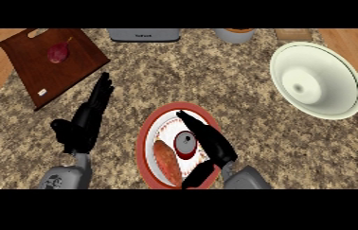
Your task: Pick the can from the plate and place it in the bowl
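One can point(186, 141) stands upright on the one red-rimmed plate point(143, 144), near the middle of the counter point(210, 73), with a single brownish oblong food item point(167, 161) lying just beside it on its near left. The right hand point(213, 146) lies over the plate's right half, its fingers point(190, 121) straight and close together, running along the can's right side; whether they touch it cannot be told. The thumb is spread away toward the near edge and nothing is pinched. The left hand point(87, 118) rests on the left, fingers straight and together, pointing far. The one white bowl point(328, 66) sits far right, well apart from the plate. One wooden cutting board point(77, 66) lies far left (a single red item point(57, 53) on it).
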